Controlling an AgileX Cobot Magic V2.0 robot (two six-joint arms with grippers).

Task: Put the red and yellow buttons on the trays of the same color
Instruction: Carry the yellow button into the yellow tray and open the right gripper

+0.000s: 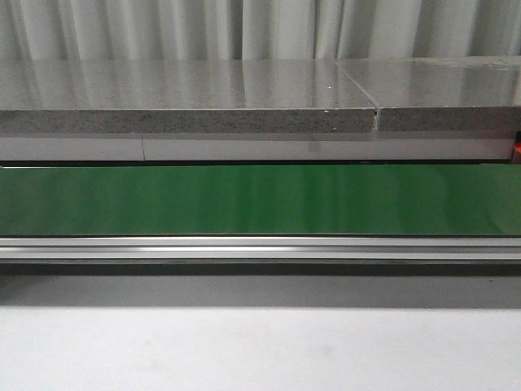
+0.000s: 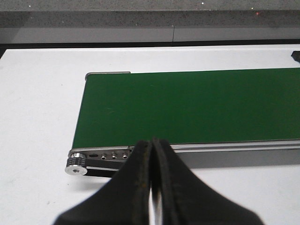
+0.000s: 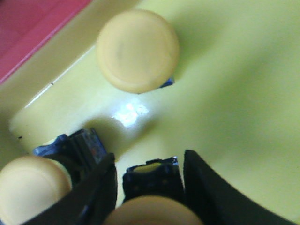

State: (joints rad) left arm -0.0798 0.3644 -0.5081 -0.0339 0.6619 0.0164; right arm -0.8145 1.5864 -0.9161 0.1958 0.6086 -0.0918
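In the right wrist view my right gripper (image 3: 149,161) is low inside the yellow tray (image 3: 234,93). It is closed on a yellow button (image 3: 154,211), with its fingers gripping the button's dark base. Two more yellow buttons rest on the same tray, one (image 3: 137,50) further off and one (image 3: 30,187) just beside a finger. A corner of the red tray (image 3: 33,28) borders the yellow one. No red button shows. My left gripper (image 2: 153,143) is shut on nothing, hovering over the white table by the belt's end.
The green conveyor belt (image 1: 260,199) runs across the front view, with a metal rail (image 1: 260,247) in front and a grey shelf (image 1: 187,102) behind. Its end roller (image 2: 76,165) shows in the left wrist view. Neither arm appears in the front view.
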